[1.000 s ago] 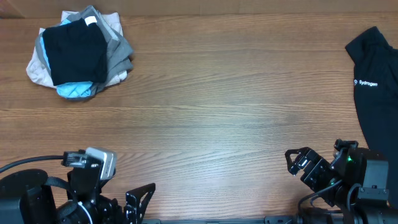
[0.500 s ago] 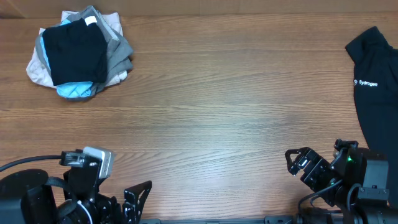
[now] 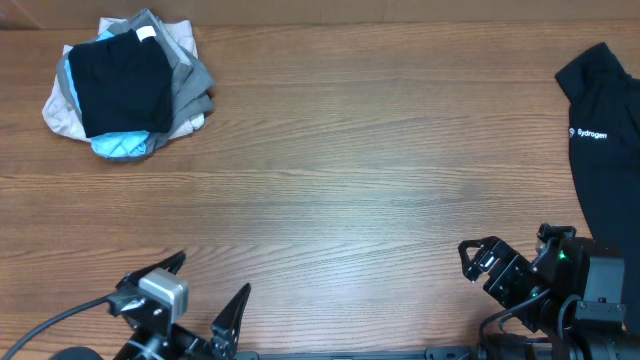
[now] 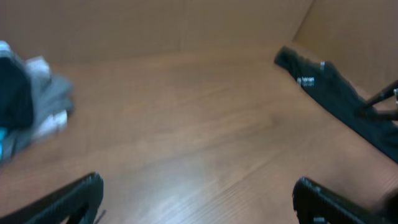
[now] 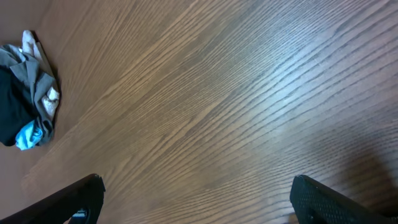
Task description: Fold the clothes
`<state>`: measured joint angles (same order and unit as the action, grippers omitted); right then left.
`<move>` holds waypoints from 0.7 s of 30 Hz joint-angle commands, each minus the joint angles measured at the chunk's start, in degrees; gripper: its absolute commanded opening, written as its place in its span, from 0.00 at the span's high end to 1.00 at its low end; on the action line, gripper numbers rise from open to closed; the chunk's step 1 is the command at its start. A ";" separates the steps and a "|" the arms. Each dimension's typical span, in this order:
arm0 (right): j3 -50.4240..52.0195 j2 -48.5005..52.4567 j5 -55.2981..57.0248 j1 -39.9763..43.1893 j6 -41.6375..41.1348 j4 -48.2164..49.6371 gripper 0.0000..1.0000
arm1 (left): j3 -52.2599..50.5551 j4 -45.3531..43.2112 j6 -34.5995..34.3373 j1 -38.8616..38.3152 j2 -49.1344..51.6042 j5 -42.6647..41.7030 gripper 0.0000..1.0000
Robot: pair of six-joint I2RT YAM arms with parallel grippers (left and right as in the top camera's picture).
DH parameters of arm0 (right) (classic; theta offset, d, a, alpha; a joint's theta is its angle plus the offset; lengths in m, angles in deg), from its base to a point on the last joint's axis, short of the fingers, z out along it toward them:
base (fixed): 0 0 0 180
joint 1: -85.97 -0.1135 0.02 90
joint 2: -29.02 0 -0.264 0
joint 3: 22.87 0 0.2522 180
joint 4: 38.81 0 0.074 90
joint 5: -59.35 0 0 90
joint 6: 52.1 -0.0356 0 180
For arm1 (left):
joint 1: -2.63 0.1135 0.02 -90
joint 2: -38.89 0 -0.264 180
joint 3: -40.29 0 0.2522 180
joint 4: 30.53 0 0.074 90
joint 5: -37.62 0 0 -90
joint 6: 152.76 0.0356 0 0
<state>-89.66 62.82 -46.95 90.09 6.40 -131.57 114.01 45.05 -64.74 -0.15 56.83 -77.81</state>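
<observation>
Overhead view: you will find the clothes (image 3: pixel 122 85) folded to a small square atop the mixed bundle (image 3: pixel 192 95) at the far left corner, apparently set aside as finished. The left gripper (image 3: pixel 210 281) and right gripper (image 3: pixel 478 262) sit at the near edge, jaws apart and empty. Left wrist view: the lettered black garment (image 4: pixel 323 81) lies far right, well apart from that stack. Right wrist view: only the table (image 5: pixel 217 112) lies between the spread fingers (image 5: pixel 68 202) and the clothes, so nothing obstructs a reach.

I read one marking from overhead: white "Sydrogen" lettering on the black garment (image 3: pixel 606 175) at my right. My left wrist view blurs it.
</observation>
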 commanded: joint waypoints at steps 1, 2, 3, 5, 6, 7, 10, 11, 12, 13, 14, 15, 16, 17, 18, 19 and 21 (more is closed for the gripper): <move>-0.39 -0.31 -0.24 0.02 -0.07 0.22 0.00 | -11.37 -9.27 -1.22 -0.31 -6.23 1.09 0.00; -0.39 -0.31 -0.24 0.02 -0.07 0.24 0.00 | -14.34 -12.33 -1.22 -0.22 -7.58 1.90 0.00; -0.39 -0.31 -0.24 0.02 -0.07 0.22 0.00 | -17.31 -15.37 -1.25 -0.24 -8.79 2.64 0.00; -0.39 -0.31 -0.24 0.02 -0.07 0.22 0.00 | -22.95 -21.27 -1.22 -0.22 -10.64 3.67 0.00; -0.39 -0.31 -0.24 0.02 -0.07 0.24 0.00 | -26.14 -24.57 -1.22 -0.22 -11.37 4.33 0.00; -0.39 -0.31 -0.24 0.02 -0.07 0.24 0.00 | -28.72 -27.10 -1.25 -0.22 -11.85 5.07 0.00; -0.39 -0.31 -0.24 0.02 -0.07 0.24 0.00 | -35.82 -34.23 -1.27 -0.22 -13.18 6.32 0.00; -0.39 -0.31 -0.24 0.02 -0.07 0.24 0.00 | -37.99 -36.48 -1.27 -0.22 -13.62 6.43 0.00; -0.39 -0.31 -0.24 0.02 -0.07 0.24 0.00 | -40.41 -38.93 -1.25 -0.20 -14.19 6.67 0.00; -0.39 -0.31 -0.24 0.02 -0.07 0.22 0.00 | -42.38 -40.96 -1.25 -0.13 -14.71 7.04 0.00; -0.39 -0.31 -0.24 0.02 -0.07 0.22 0.00 | -44.24 -42.80 -1.29 0.00 -15.23 7.74 0.00; -0.39 -0.31 -0.24 0.02 -0.07 0.24 0.00 | -45.97 -44.50 -1.29 0.22 -15.82 7.96 0.00; -0.39 -0.31 -0.24 0.02 -0.07 0.24 0.00 | -47.50 -45.86 -1.27 0.55 -16.50 8.09 0.00; -0.39 -0.31 -0.24 0.02 -0.07 0.24 0.00 | -48.87 -46.97 -1.27 0.87 -17.27 8.09 0.00; -0.39 -0.31 -0.24 0.02 -0.07 0.24 0.00 | -50.29 -48.39 -1.27 1.14 -17.81 8.11 0.00; -0.39 -0.31 -0.24 0.02 -0.07 0.22 0.00 | -51.15 -49.57 -1.25 1.40 -17.70 8.11 0.00; -0.39 -0.31 -0.24 0.02 -0.07 0.22 0.00 | -52.48 -50.75 -1.25 1.77 -17.75 8.33 0.00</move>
<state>-89.66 62.82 -46.97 90.09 6.42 -131.62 63.48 -4.06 -65.79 0.87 40.11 -70.75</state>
